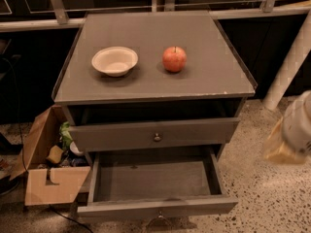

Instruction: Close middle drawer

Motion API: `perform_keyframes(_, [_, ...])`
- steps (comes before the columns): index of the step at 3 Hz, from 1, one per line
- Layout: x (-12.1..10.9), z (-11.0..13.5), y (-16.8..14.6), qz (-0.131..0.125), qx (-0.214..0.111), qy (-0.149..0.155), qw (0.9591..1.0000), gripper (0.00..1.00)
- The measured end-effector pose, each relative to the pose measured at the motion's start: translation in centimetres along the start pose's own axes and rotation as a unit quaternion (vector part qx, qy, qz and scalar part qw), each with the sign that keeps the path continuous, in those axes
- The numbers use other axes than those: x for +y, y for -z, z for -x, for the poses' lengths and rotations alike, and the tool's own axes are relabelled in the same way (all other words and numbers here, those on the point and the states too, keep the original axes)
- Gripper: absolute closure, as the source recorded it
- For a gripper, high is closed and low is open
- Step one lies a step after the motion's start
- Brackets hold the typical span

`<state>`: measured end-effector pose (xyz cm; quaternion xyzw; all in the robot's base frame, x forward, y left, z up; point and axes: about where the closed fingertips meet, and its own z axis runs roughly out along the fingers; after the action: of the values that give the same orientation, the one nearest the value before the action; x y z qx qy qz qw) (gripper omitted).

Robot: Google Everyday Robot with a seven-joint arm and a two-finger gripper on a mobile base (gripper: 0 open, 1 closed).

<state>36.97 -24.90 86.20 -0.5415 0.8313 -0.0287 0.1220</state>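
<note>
Grey middle drawer [155,207] stands pulled out — tool [284,147] hangs apart at right, touching nothing; whether open, cannot tell.

Flat grey over the wooden cabinet [209,72], chipped pale at one front corner. Same grey on the pulled-out middle drawer [155,207], darker inside, dull brass on its round knob [159,213]. Cream-white for the small round bowl [114,60]; red-orange for the apple [174,58]. Tan and white on the robot gripper [282,148], low at the right edge. Speckled beige terrazzo floor [262,212].
</note>
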Motion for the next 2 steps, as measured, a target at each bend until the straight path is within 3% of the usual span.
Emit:
perform_keyframes(1, [4.30,-2.67,-7.18,0.064,0.022,-0.018,0.9976,1.00])
perform_keyframes(2, [4.36,-2.70,-7.35,0.063,0.022,-0.019,0.9976,1.00])
